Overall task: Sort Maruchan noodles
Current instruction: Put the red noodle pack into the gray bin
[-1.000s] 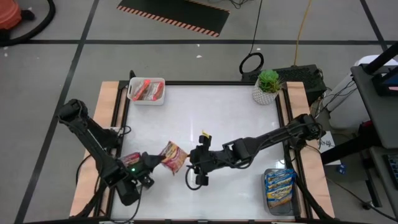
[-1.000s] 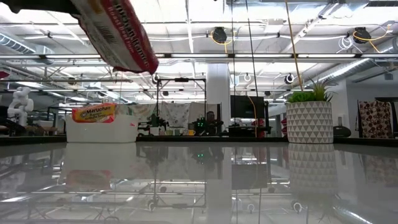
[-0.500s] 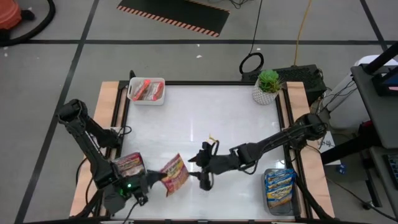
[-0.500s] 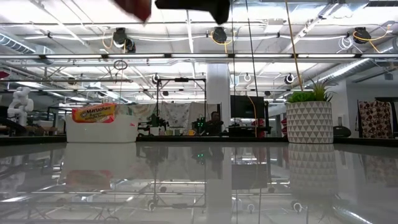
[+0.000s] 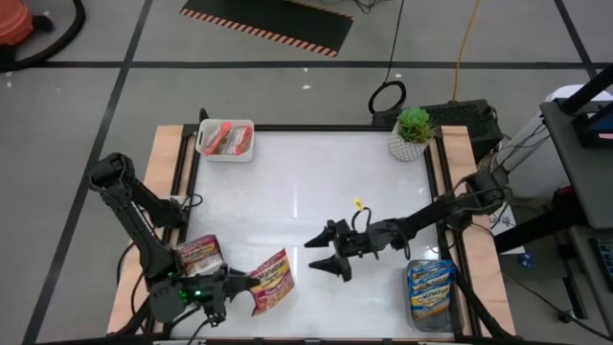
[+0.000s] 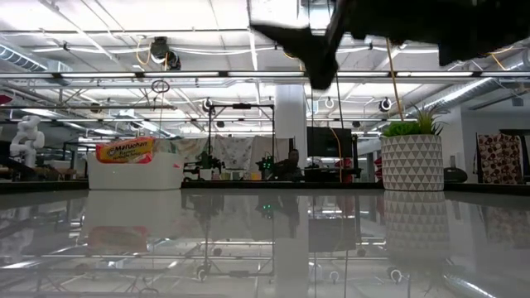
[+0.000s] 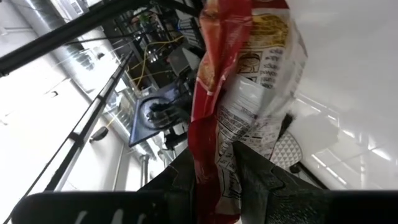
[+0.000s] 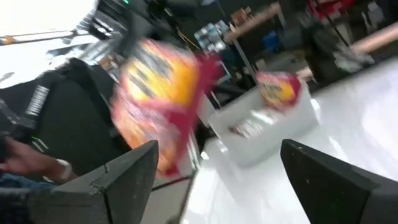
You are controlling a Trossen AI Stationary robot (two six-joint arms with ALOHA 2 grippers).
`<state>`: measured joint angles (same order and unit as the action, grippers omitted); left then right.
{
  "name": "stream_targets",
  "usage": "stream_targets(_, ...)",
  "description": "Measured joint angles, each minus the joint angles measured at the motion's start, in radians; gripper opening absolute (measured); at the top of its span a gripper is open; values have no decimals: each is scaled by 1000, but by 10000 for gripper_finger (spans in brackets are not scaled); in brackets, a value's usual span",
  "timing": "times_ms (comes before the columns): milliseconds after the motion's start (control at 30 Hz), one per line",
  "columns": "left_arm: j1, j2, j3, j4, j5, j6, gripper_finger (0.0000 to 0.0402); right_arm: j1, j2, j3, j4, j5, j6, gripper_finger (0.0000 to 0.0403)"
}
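Red noodle packet [image 5: 272, 281] pinched in left hand [image 5: 237, 287]; right hand [image 5: 326, 251] spread, empty.

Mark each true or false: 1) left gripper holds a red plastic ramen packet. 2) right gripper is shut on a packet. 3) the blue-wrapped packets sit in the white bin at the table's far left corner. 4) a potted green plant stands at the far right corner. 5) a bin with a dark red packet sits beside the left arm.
1) True: the left gripper is clamped on the red plastic ramen packet.
2) False: the right gripper is open and holds nothing.
3) False: the blue-wrapped packets lie in the clear bin at the near right; the white bin holds orange-red packets.
4) True: potted green plant.
5) True: the near-left bin holds a dark red packet.
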<state>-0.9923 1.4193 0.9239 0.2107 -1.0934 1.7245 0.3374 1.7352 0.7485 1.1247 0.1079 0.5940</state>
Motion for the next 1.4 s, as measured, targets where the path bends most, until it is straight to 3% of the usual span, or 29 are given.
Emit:
stream_targets(333, 44, 0, 0, 29, 22, 27, 76, -20, 173, 129, 66, -111, 41, 334)
stream_targets(700, 49, 0, 0, 34, 46, 28, 76, -12, 177, 148, 144, -114, 10, 334)
stream_targets(1400, 54, 0, -1, 83, 82, 57, 76, 5, 177, 208, 120, -139, -23, 324)
